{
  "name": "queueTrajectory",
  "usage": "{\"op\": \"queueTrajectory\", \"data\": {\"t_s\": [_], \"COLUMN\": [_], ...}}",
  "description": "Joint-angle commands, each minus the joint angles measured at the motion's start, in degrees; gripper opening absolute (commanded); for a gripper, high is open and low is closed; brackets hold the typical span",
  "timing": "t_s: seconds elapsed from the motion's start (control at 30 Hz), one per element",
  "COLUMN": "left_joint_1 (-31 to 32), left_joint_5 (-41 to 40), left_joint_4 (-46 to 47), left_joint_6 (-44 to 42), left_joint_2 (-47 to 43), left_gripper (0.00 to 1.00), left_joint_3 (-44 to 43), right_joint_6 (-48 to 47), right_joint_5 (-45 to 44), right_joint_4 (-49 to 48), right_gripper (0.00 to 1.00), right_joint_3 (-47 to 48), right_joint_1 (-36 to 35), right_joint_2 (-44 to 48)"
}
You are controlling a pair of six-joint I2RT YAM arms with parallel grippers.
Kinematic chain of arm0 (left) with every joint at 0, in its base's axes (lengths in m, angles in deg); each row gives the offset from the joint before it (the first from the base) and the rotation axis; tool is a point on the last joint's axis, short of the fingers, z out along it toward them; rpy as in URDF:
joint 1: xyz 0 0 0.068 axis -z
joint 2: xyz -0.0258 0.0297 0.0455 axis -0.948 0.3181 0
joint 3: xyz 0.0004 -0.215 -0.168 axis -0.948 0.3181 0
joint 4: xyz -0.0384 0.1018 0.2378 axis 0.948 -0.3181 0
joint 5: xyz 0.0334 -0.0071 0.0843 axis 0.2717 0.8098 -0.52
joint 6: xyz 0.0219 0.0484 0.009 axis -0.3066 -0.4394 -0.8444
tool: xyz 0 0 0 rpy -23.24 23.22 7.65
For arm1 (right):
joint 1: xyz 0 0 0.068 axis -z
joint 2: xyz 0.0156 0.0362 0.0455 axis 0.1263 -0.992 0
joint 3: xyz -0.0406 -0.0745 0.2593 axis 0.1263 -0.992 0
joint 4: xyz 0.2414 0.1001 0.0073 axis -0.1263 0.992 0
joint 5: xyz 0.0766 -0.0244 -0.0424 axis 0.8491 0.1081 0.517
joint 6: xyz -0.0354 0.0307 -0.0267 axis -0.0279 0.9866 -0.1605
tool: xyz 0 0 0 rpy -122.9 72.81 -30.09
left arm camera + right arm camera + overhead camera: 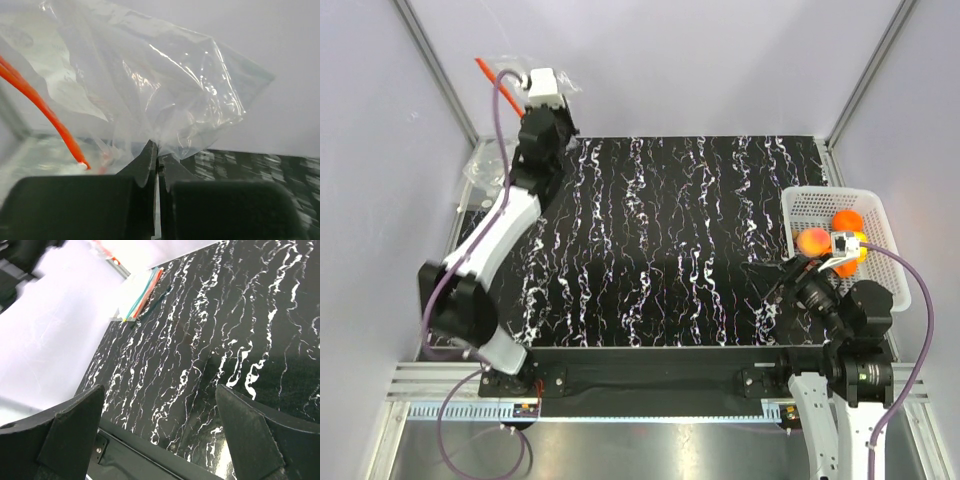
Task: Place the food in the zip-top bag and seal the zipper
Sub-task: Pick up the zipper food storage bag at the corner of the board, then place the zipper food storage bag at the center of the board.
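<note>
The zip-top bag (165, 85), a clear pouch, hangs crumpled in the air at the far left. My left gripper (157, 150) is shut on a fold of its plastic. The red-orange zipper (45, 112) runs down the left side of the left wrist view and ends in a white tip. From above, the bag (503, 68) shows beyond the raised left gripper (525, 82). The food (847, 221) is small round fruits, orange, peach-pink (813, 241) and yellow (861, 240), lying in a basket at the right. Just left of the basket, my right gripper (160, 430) stands open over the mat, holding nothing.
A white mesh basket (810, 200) holds the fruits at the table's right edge. More clear bags (485, 165) lie at the far left edge, seen as a stack with coloured strips (142, 295). The black marbled mat (670, 240) covers the table. Grey walls enclose the sides.
</note>
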Motion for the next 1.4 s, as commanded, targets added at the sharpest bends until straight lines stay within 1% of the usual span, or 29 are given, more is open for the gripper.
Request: {"op": "queueTrajectory", "data": {"t_s": [0.0, 0.03, 0.07, 0.1, 0.2, 0.27, 0.3, 0.33, 0.37, 0.4, 0.43, 0.47, 0.63, 0.67, 0.73, 0.77, 0.83, 0.9, 0.93, 0.97, 1.03, 1.07, 1.13, 1.17, 1.2, 1.23, 1.27, 1.3, 1.37], "left_joint_1": [4.4, 5.3, 7.4, 8.6, 13.0, 14.6, 15.6, 16.0, 17.4, 18.1, 18.8, 20.8, 26.7, 27.6, 27.8, 27.8, 27.8, 27.7, 27.7, 27.7, 27.7, 27.7, 27.7, 27.7, 27.7, 27.6, 27.6, 27.5, 27.6], "left_joint_5": [9.9, 11.0, 12.3, 15.4, 21.3, 25.9, 31.2, 33.4, 35.3, 39.5, 41.5, 42.6, 47.5, 48.1, 50.1, 50.8, 52.7, 54.4, 54.4, 53.9, 51.4, 50.1, 44.6, 42.2, 37.3, 34.6, 31.9, 27.6, 23.9], "left_joint_4": [-4.3, -5.2, -5.5, -5.7, -6.8, -6.4, -5.0, -3.3, 1.5, 4.8, 8.0, 11.9, 20.2, 23.9, 27.3, 29.1, 29.2, 23.2, 19.1, 10.7, 3.4, -3.5, -11.5, -19.4, -23.3, -27.1, -34.5, -37.9, -44.9], "left_joint_6": [14.5, 18.9, 20.6, 24.1, 28.1, 33.8, 36.0, 41.2, 44.0, 46.6, 51.0, 52.7, 58.3, 59.4, 62.9, 63.5, 63.3, 60.3, 55.5, 53.4, 48.3, 47.0, 42.8, 41.6, 40.5, 38.2, 37.2, 36.4, 35.7], "left_joint_2": [-9.5, -14.3, -16.7, -20.9, -26.2, -30.9, -32.4, -35.0, -36.0, -36.9, -38.0, -38.4, -40.7, -41.0, -41.7, -41.9, -42.7, -43.6, -45.2, -46.2, -50.0, -51.6, -56.4, -58.2, -59.8, -62.6, -63.6, -64.3, -64.7], "left_gripper": [0.00, 0.00, 0.00, 0.00, 0.00, 0.00, 0.00, 0.00, 0.00, 0.00, 0.00, 0.00, 0.00, 0.00, 0.00, 0.00, 0.00, 0.00, 0.02, 0.11, 0.20, 0.35, 0.42, 0.54, 0.61, 0.68, 0.80, 0.85, 0.86], "left_joint_3": [9.1, 10.8, 12.5, 16.1, 21.0, 24.3, 26.1, 31.0, 33.3, 36.0, 40.1, 41.8, 49.9, 53.8, 58.1, 59.9, 64.4, 65.5, 65.4, 65.2, 64.9, 64.9, 63.5, 62.9, 62.0, 60.8, 57.7, 56.1, 51.7], "right_joint_6": [0.2, 0.1, -0.5, -0.9, -2.1, -3.4, -3.8, -4.0, -3.9, -3.9, -3.8, -3.3, -2.4, -2.2, -2.3, -2.3, -2.3, -2.1, -1.9, -1.6, -1.2, -1.0, -1.0, -1.0, -1.0, -1.0, -1.6, -1.8, -2.4], "right_joint_5": [-4.0, -4.5, -5.1, -5.5, -5.2, -5.0, -5.6, -6.1, -6.4, -6.3, -6.4, -6.5, -6.4, -6.3, -6.0, -6.1, -6.3, -6.3, -6.1, -5.9, -5.3, -5.1, -4.6, -4.4, -3.9, -3.5, -1.8, -1.0, 0.5], "right_joint_4": [3.3, 4.8, 5.7, 7.0, 8.8, 10.0, 10.4, 11.1, 11.2, 11.0, 10.5, 10.3, 8.6, 8.4, 8.2, 8.2, 7.9, 7.4, 7.0, 6.7, 5.7, 5.3, 4.8, 4.8, 4.4, 4.3, 3.9, 3.1, 2.3], "right_gripper": [1.00, 1.00, 1.00, 1.00, 1.00, 1.00, 1.00, 1.00, 1.00, 1.00, 1.00, 1.00, 1.00, 1.00, 1.00, 1.00, 1.00, 1.00, 1.00, 1.00, 1.00, 1.00, 1.00, 1.00, 1.00, 1.00, 1.00, 1.00, 0.99], "right_joint_3": [3.0, 3.3, 3.6, 4.3, 5.6, 6.0, 6.5, 6.8, 7.0, 7.1, 7.1, 7.1, 5.8, 5.6, 4.9, 4.8, 4.2, 4.0, 3.9, 3.8, 3.4, 3.3, 2.8, 2.7, 2.3, 2.0, 1.7, 1.0, 0.3], "right_joint_1": [-0.2, -0.2, -0.2, -0.2, -0.2, -0.2, -0.2, -0.2, -0.2, -0.2, -0.2, -0.2, -0.2, -0.3, -0.2, -0.2, -0.2, -0.2, -0.2, -0.2, -0.2, -0.2, -0.2, -0.2, -0.2, -0.2, -0.2, -0.2, -0.2], "right_joint_2": [-0.9, -1.7, -2.1, -3.4, -5.1, -6.5, -7.0, -7.7, -7.9, -8.1, -8.3, -8.4, -9.5, -9.9, -10.5, -10.7, -11.4, -12.0, -12.2, -12.5, -13.0, -13.2, -14.1, -14.4, -14.7, -15.6, -16.2, -17.5, -19.0]}}
